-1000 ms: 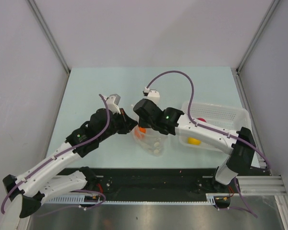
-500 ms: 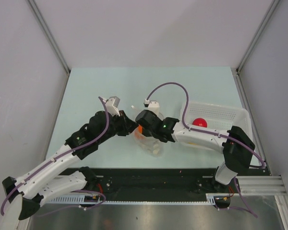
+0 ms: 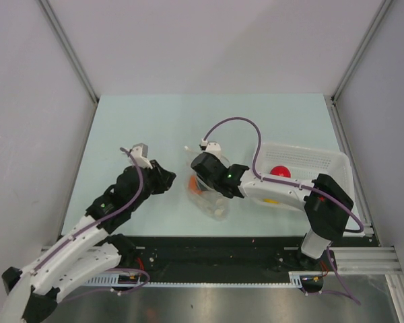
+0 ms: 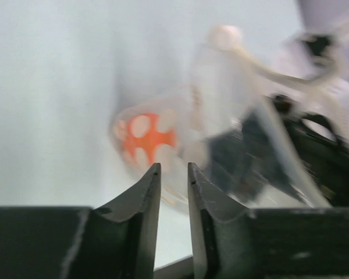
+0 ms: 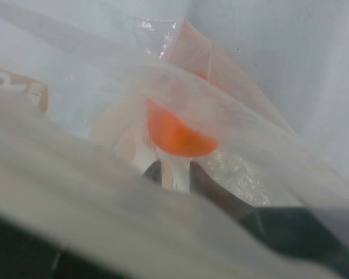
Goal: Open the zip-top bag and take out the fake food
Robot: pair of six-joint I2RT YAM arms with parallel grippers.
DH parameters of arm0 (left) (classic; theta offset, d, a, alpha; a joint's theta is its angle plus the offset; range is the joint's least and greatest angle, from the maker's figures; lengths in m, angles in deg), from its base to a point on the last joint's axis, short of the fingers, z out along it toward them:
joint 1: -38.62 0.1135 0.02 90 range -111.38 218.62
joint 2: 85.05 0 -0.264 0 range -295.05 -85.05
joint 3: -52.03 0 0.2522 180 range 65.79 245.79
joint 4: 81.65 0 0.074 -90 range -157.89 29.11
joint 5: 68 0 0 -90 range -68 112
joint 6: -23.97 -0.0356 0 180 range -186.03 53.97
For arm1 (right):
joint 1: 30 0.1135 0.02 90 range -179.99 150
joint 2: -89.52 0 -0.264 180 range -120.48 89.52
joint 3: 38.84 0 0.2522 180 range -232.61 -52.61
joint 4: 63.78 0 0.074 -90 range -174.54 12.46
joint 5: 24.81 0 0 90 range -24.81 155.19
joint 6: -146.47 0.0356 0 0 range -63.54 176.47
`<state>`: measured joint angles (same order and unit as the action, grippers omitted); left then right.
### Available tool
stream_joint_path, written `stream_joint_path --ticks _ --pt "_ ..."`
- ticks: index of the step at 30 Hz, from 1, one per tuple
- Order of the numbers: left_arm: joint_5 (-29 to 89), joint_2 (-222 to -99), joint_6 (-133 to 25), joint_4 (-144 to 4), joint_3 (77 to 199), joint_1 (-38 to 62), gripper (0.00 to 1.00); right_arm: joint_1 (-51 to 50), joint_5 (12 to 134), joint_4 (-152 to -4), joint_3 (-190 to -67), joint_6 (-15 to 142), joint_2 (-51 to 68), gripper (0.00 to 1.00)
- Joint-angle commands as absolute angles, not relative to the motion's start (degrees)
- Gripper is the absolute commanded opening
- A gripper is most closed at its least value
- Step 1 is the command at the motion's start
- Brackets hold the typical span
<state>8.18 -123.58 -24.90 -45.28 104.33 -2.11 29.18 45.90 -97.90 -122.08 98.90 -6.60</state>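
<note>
Right end effector (image 5: 174, 170) sits beneath film of the zip-top bag (image 5: 253, 148).

Enclosed work cell, viewed from above. A pale mint-green counter (image 3: 155, 121) is bounded by a plain grey-white left wall (image 3: 27, 134), back wall (image 3: 215, 40) and right wall (image 3: 394, 134). Slanting aluminium posts (image 3: 69, 50) mark the rear corners. A black strip (image 3: 222, 250) and a metal rail (image 3: 363, 258) edge the near side. Illumination is even and diffuse.
</note>
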Motion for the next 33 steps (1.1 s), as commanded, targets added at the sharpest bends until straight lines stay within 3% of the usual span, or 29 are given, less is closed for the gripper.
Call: stream_joint_path --ticks 1,10,18,28,33 --pt "11.0 -132.7 -22.4 -51.2 100.2 3.7 0.31 28.5 48.2 -94.9 -121.7 97.7 -7.5 0.31" --pt "20.6 -150.5 -23.6 -70.5 98.8 8.6 0.29 26.6 51.0 -92.9 -120.2 96.9 -9.3 0.43" --pt "26.0 -164.8 -25.2 -75.8 102.6 9.1 0.24 25.2 52.1 -93.1 -120.8 96.8 -12.1 0.66" --pt "29.2 -168.6 -25.1 -79.3 101.2 9.2 0.22 24.0 52.1 -92.7 -120.9 96.0 -15.6 0.86" --pt "29.1 -167.8 -25.2 -78.9 100.4 9.2 0.22 23.6 51.3 -92.4 -121.3 95.2 -17.1 0.87"
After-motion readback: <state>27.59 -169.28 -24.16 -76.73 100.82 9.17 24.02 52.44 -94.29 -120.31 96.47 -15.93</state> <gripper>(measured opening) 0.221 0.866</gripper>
